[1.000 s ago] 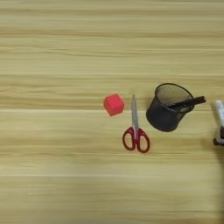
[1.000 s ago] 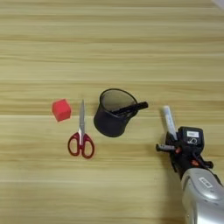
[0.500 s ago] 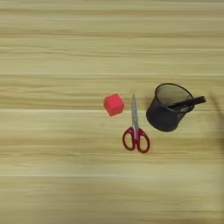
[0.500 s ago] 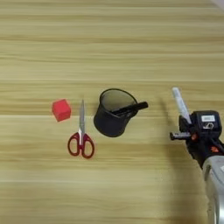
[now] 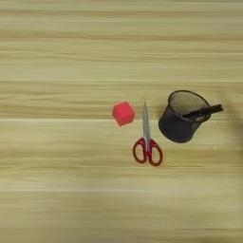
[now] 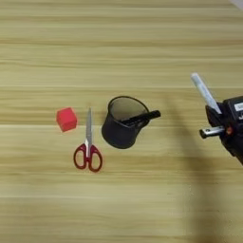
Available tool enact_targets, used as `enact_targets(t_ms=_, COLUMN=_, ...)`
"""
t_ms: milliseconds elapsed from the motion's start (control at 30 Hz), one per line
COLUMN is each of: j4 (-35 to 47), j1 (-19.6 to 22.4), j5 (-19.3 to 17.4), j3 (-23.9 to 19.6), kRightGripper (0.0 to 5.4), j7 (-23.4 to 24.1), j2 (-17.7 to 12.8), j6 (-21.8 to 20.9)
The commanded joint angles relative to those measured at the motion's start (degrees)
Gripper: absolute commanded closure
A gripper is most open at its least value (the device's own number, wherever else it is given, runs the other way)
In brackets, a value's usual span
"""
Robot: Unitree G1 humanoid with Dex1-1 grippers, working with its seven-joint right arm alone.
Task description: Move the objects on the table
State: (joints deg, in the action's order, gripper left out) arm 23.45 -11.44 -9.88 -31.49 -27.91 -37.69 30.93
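The end effector [image 6: 219,114] shows only in the right eye view, at the far right edge, raised over the table [image 6: 142,42]. It is closed around a white marker [image 6: 205,92], which slants up and to the left out of its black body; the end of the marker inside the grip is hidden, so I cannot tell where its cap is.

At the left of the group, the small red cube [image 5: 123,113] sits flat on the wood. Just to its right, and apart from it, lie the red-handled scissors [image 5: 146,139], blades closed and pointing away from the robot, handle loops nearest the robot. Right of the scissors stands the black wire-mesh pen cup [image 5: 182,116], leaning so that its open mouth tips upward and away. A black pen-like stick [image 5: 203,112], probably a pen, rests in the cup and pokes out over its right rim. The end effector is well apart from the cup, further right.
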Motion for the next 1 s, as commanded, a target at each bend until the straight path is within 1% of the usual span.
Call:
enact_targets(t_ms=33, j4=5.49, j1=2.66, j5=-0.43, j3=-2.18, kRightGripper=4.64, j7=-1.83, j2=-6.08, j6=0.87)
enact_targets(t_ms=167, j4=9.17, j1=4.09, j5=-0.65, j3=-1.23, kRightGripper=4.64, j7=-3.87, j2=-8.56, j6=4.22)
enact_targets(t_ms=433, j4=15.20, j1=6.25, j5=-3.10, j3=0.78, kRightGripper=4.64, j7=-7.38, j2=-10.46, j6=11.77)
enact_targets(t_ms=600, j4=19.31, j1=9.09, j5=-3.22, j3=6.28, kRightGripper=4.64, j7=-8.87, j2=-13.24, j6=15.67)
enact_targets(t_ms=667, j4=21.21, j1=9.69, j5=-3.57, j3=7.75, kRightGripper=4.64, j7=-9.44, j2=-14.08, j6=17.73)
enact_targets(t_ms=833, j4=24.45, j1=9.48, j5=-4.02, j3=9.68, kRightGripper=4.64, j7=-11.47, j2=-16.43, j6=21.68)
enact_targets(t_ms=1000, j4=24.76, j1=8.05, j5=-2.37, j3=11.14, kRightGripper=4.64, j7=-13.18, j2=-19.87, j6=23.29)
